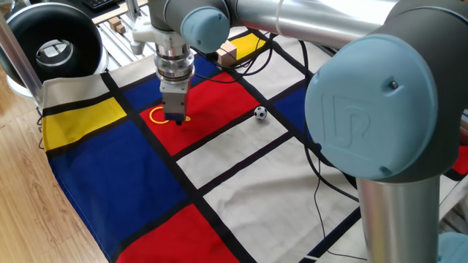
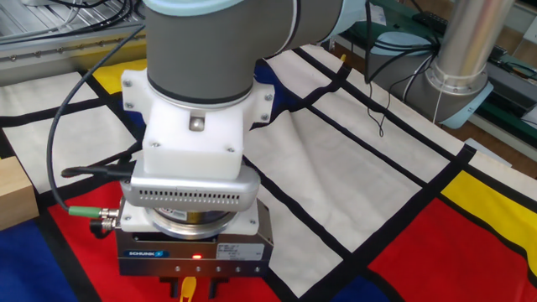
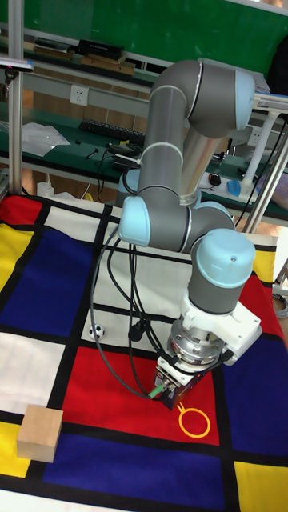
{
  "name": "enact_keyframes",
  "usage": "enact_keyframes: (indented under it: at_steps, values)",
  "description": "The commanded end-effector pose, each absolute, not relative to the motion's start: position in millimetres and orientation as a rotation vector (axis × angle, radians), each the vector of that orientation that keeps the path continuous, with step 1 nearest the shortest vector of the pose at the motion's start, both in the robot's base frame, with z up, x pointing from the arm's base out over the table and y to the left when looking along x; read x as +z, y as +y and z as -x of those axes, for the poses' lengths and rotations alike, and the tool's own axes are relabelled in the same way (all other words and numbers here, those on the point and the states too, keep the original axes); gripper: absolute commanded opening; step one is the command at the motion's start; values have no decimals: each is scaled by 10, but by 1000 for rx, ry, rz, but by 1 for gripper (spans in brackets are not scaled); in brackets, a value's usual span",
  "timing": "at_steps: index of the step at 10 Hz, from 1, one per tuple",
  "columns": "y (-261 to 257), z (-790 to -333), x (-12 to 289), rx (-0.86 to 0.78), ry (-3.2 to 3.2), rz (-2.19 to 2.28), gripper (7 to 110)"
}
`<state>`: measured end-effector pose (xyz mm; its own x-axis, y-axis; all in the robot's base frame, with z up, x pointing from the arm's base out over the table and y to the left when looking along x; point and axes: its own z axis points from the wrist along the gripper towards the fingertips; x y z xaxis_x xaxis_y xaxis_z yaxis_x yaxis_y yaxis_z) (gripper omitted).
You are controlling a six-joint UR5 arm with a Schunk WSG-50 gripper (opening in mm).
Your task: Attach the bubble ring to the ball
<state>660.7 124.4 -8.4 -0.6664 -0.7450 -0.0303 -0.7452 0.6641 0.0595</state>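
Spread across the table (image 1: 241,183) is a cloth of red, blue, yellow and white panels outlined in black, with lab benches and cables behind. On a red panel lies the bubble ring (image 1: 161,115), its yellow loop flat on the cloth and its short handle hidden under the gripper (image 1: 176,120), which stands upright and low over that handle end. From the other fixed view only a sliver of yellow shows beneath the gripper body (image 2: 186,288), so whether the fingers are apart or already clamped on the handle cannot be told. From the tall view the loop (image 3: 193,422) lies just beside the gripper (image 3: 171,402), flat on the red.

The ball (image 1: 260,112) sits by itself on a white panel, well apart from the ring, near the black stripe. A tan wooden cube (image 3: 40,432) rests off to one side and plays no part.

By my reading the job is at its start: the pickup is under way, nothing is joined, and carrying the ring over and settling it around the ball remain.
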Motion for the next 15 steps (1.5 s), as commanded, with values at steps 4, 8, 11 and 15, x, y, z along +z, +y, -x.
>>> enact_keyframes:
  at_steps: [4, 8, 11, 15]
  values:
    - [1262, -6646, -113, 122, 2862, 1261, 22]
    - [1269, -6666, -115, 125, 2873, 1226, 22]
    - [1265, -6676, -141, 122, 2876, 1222, 22]
    - [1280, -6666, -152, 135, 2881, 1217, 22]
